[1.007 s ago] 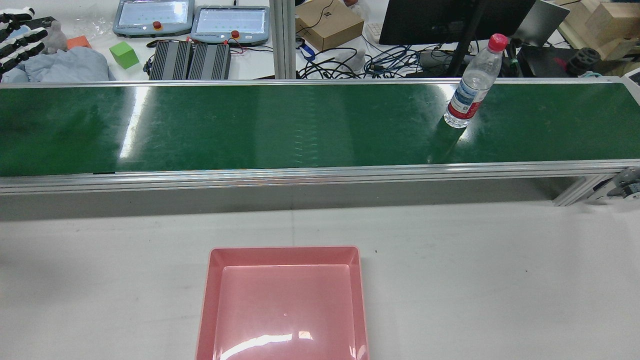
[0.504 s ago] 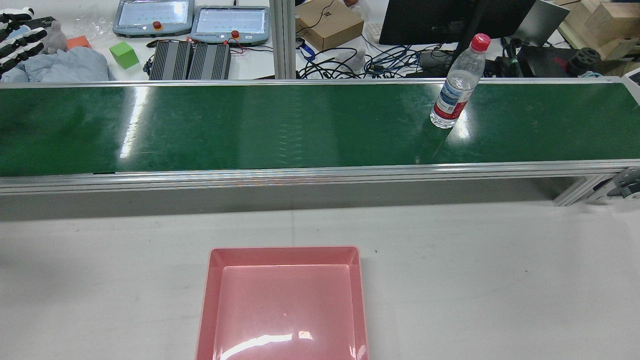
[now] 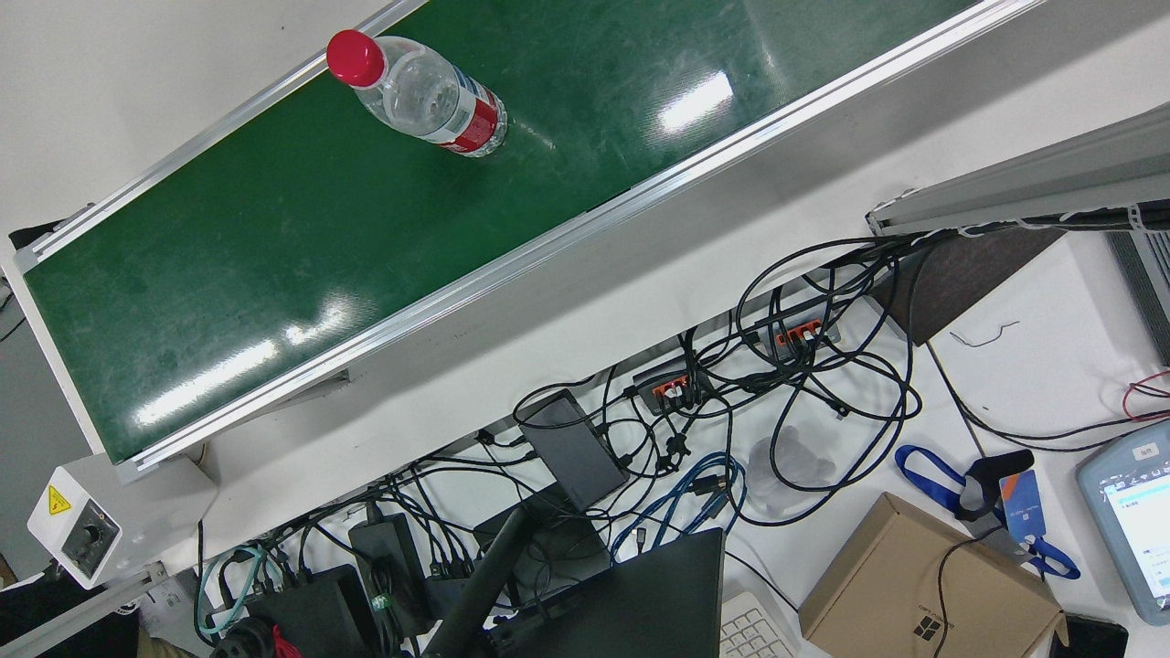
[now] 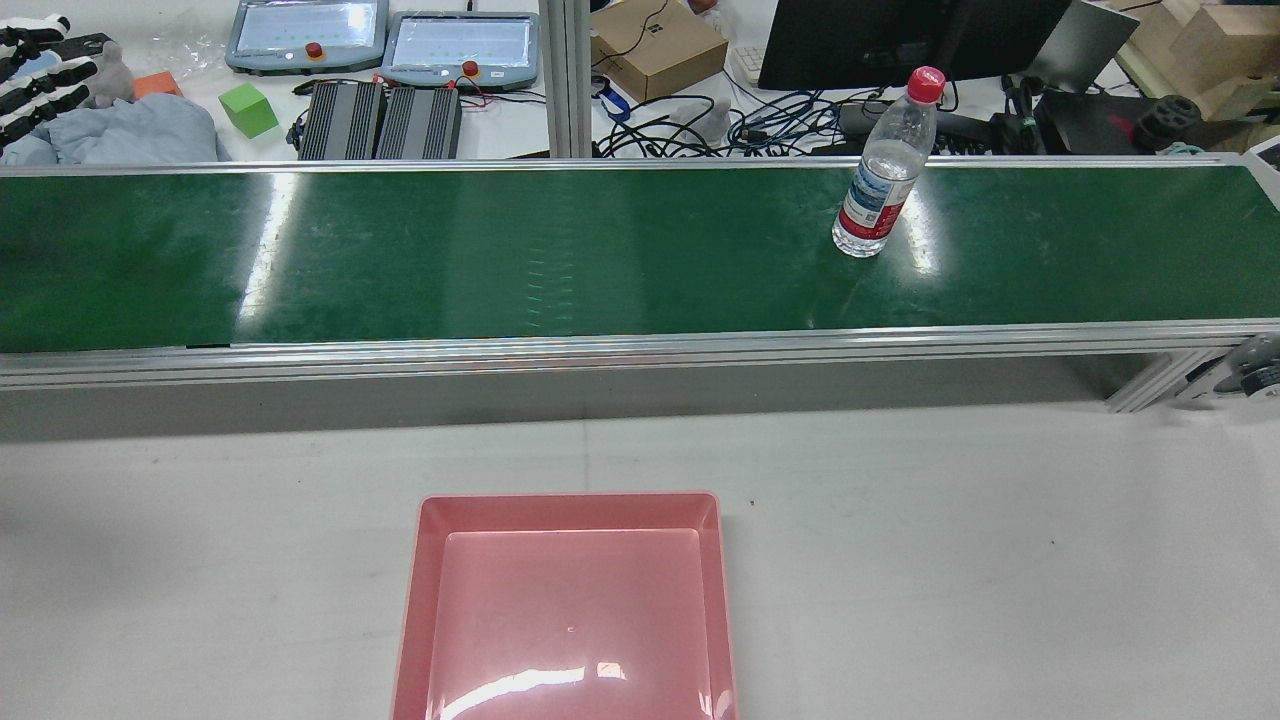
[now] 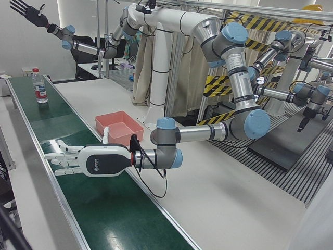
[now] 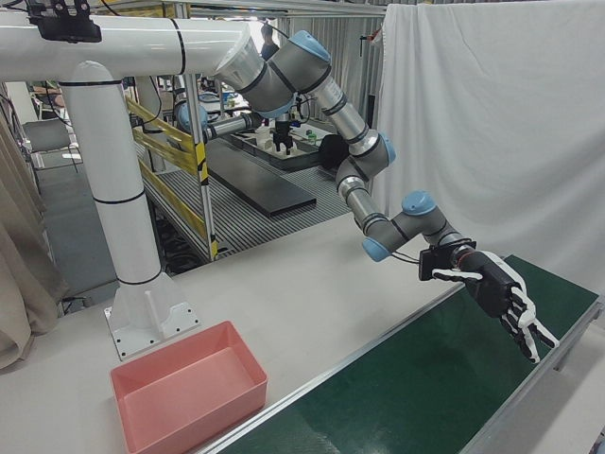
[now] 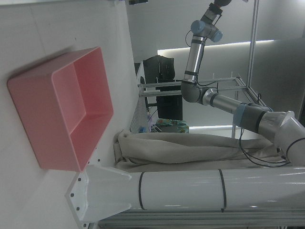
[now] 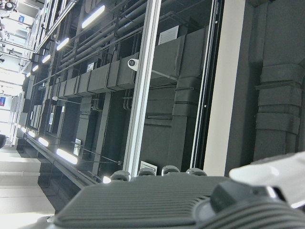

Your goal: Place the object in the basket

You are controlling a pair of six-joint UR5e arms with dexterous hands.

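White-shelled, the left hand (image 5: 78,160) hovers flat above the green conveyor belt (image 4: 500,250), fingers spread and holding nothing. The right hand (image 5: 28,11) is raised high, fingers splayed, also empty. The pink basket (image 4: 566,510) holds nothing (it sits on the table between the belt and the robot's base). The water bottle (image 4: 882,165) stands upright toward the belt's right end.

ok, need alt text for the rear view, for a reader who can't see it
A clear water bottle with a red cap stands upright on the right part of a long green conveyor belt that crosses the frame. Nearer the camera, an empty pink basket sits on the white table. No robot hand touches either; cables and equipment clutter the benches beyond the belt.
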